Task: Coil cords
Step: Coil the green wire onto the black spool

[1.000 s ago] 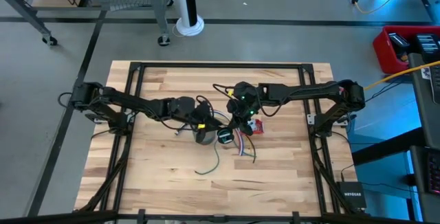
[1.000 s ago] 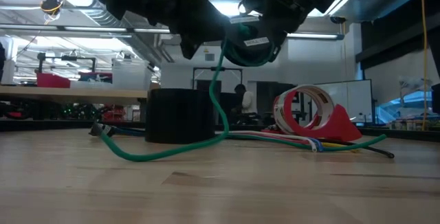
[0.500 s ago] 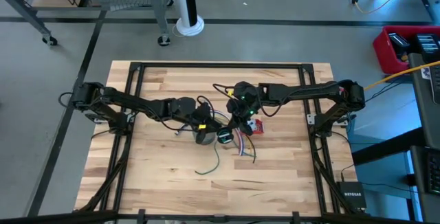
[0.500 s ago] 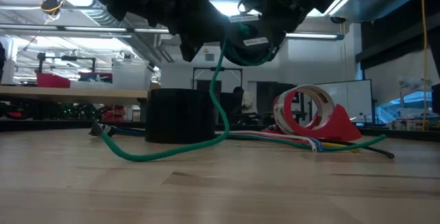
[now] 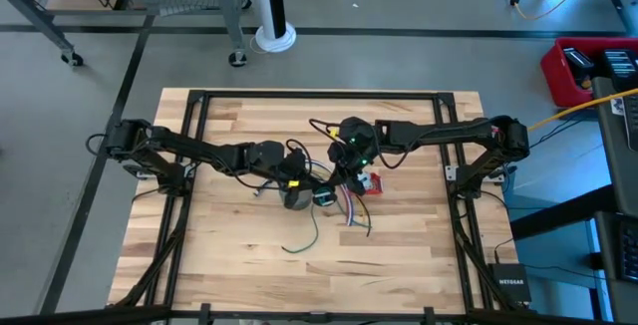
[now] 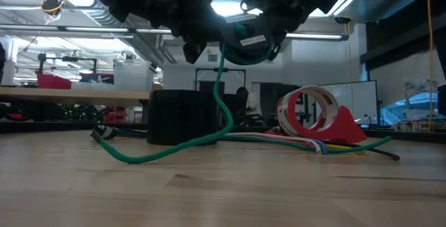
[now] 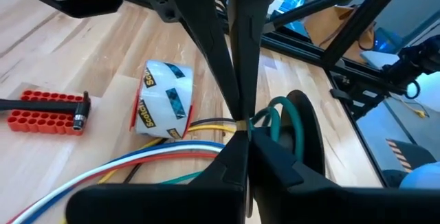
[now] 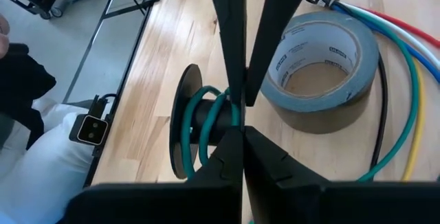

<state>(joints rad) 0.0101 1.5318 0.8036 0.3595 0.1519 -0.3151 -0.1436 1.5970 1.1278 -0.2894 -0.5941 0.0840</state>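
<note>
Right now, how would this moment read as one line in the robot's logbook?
task: coil cords | left gripper: shut on spool's rim | right gripper: shut on spool | cord: partly wound, rest trails on table

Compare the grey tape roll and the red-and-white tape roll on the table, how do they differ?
The grey tape roll lies flat with its hole facing up; the Scotch roll stands on edge. The grey roll is plain grey with small print inside its white core; the Scotch roll is white with red edges and dark printed patches. In the low view the grey roll is squat and dark, the Scotch roll a taller upright ring. Both sit beside the coloured cords.
</note>
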